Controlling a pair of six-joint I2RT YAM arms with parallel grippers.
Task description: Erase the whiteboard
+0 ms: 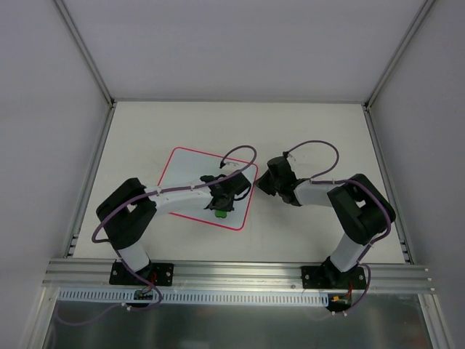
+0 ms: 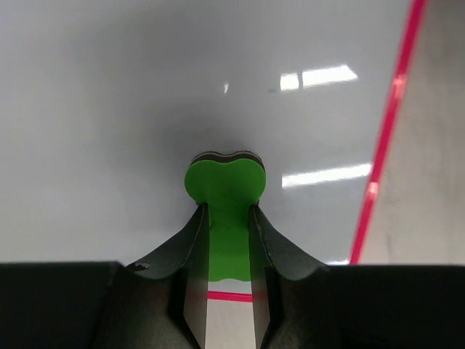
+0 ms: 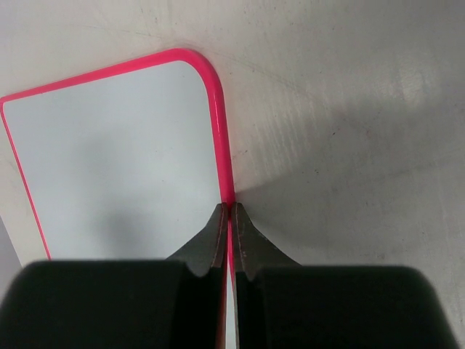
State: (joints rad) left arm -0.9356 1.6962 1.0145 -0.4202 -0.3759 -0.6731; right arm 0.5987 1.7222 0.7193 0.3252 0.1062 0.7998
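The whiteboard (image 1: 185,174) lies flat and skewed on the table, white with a red-pink border; no scribbles show on it. My left gripper (image 1: 221,209) stands over its near right part, shut on a small green eraser (image 1: 220,214). In the left wrist view the eraser (image 2: 225,182) sits between the jaws of the left gripper (image 2: 227,209), its end against the board (image 2: 109,109). My right gripper (image 1: 256,187) is shut, its tips at the board's right edge. In the right wrist view the right gripper (image 3: 229,207) rests on the pink border of the board (image 3: 123,145).
The table (image 1: 312,131) is off-white, enclosed by grey walls with metal rails at left (image 1: 91,174) and right (image 1: 385,174). A metal rail (image 1: 240,273) at the near edge carries both arm bases. Purple cables loop above both wrists.
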